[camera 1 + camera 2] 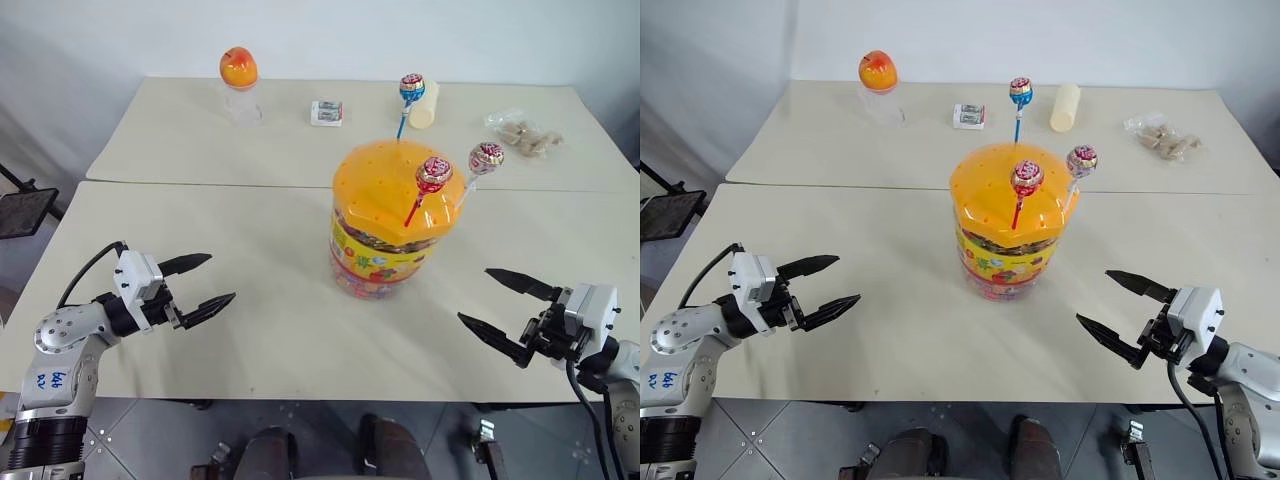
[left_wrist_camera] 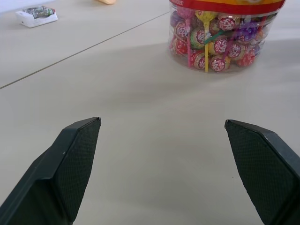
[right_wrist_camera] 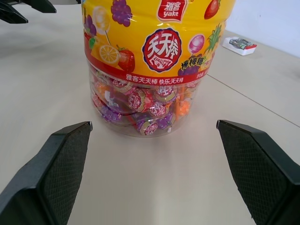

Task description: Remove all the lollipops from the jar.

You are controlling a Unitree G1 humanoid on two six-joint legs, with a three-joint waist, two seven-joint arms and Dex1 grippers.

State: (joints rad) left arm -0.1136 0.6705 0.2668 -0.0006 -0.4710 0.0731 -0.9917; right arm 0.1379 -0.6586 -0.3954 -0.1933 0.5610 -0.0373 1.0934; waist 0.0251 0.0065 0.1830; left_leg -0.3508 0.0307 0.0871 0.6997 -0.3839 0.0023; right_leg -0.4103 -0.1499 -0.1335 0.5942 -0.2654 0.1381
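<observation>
The jar point(image 1: 385, 240), a clear tub with a yellow-red label, stands mid-table under a domed orange lid point(image 1: 390, 190) dotted with holes. Three lollipops stick up from the lid: a blue-wrapped one on a blue stick point(image 1: 411, 88), a red-pink one on a red stick point(image 1: 433, 175) and a red-pink one on a white stick point(image 1: 486, 157). Many wrapped candies fill the jar point(image 3: 154, 61). My left gripper point(image 1: 220, 279) hovers open to the jar's left near the table's front, nothing between its fingers point(image 2: 70, 173). My right gripper point(image 1: 474, 295) hovers open to the jar's right, likewise empty.
On the far table stand a small clear cup with an orange-red apple on top point(image 1: 239, 75), a small white packet point(image 1: 326, 113), a cream cylinder point(image 1: 425, 105) and a clear bag of brown snacks point(image 1: 524, 133). A seam point(image 1: 200, 182) joins the two tables. A black chair point(image 1: 25, 210) sits at the left.
</observation>
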